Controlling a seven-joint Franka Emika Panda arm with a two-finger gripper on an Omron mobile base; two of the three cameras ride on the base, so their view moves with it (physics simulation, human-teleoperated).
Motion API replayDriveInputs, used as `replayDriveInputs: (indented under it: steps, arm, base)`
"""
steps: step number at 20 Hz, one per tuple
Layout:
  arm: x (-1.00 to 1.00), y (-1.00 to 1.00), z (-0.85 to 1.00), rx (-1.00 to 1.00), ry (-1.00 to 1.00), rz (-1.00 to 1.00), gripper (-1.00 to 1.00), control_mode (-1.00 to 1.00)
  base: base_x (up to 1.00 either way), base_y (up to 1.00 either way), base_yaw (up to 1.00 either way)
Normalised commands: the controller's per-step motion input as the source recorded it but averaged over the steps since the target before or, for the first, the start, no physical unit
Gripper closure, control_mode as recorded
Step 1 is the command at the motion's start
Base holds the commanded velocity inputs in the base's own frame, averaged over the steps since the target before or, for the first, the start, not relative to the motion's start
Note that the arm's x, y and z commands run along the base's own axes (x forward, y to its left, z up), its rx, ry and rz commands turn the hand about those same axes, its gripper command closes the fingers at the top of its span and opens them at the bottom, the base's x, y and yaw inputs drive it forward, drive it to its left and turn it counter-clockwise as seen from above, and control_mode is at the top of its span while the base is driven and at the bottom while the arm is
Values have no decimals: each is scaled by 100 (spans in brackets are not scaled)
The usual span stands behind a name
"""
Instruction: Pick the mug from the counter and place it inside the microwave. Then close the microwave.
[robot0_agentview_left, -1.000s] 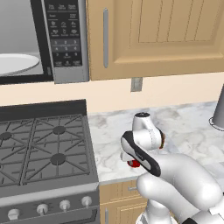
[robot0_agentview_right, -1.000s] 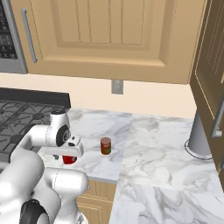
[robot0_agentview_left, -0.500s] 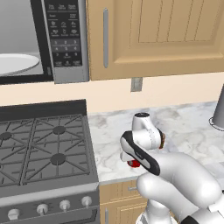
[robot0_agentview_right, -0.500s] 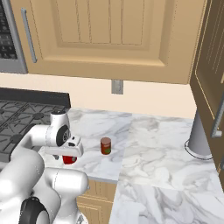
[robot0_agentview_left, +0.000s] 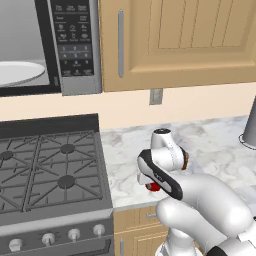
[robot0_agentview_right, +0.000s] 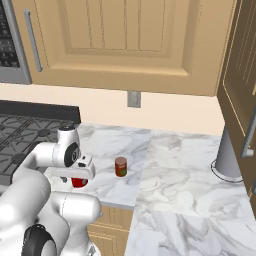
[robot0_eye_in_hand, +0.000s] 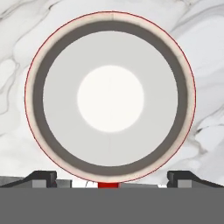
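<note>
mug (robot0_eye_in_hand: 109, 98): red outside, white inside
counter (robot0_agentview_right: 170, 165): white marble, grey veins
can (robot0_agentview_right: 120, 166): dark red-brown
stove (robot0_agentview_left: 45, 170): black
microwave (robot0_agentview_left: 75, 45): silver-grey, black panel
cabinets (robot0_agentview_right: 125, 40): light wood

1. Setting: a rendered home kitchen.
2. Evidence: black gas stove top (robot0_agentview_left: 50, 175) with knobs; wall-mounted silver-grey microwave (robot0_agentview_left: 47, 47) with black button panel.
3. Further evidence: white grey-veined marble counter (robot0_agentview_right: 175, 170); light wooden wall cabinets (robot0_agentview_right: 125, 40); wall outlet (robot0_agentview_right: 133, 99).

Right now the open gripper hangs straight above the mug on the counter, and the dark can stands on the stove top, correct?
Not quite. The right base view shows the can on the marble counter, not the stove. Otherwise correct: the open gripper hangs above the mug.
</note>
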Motion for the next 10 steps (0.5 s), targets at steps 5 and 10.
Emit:
replayDriveInputs:
  steps: [5,10]
  arm:
    - [0,0,-6,0,0,0,100,-100]
    - [0,0,-2,0,0,0,100,-100]
  base:
    - [0,0,0]
    - [0,0,0]
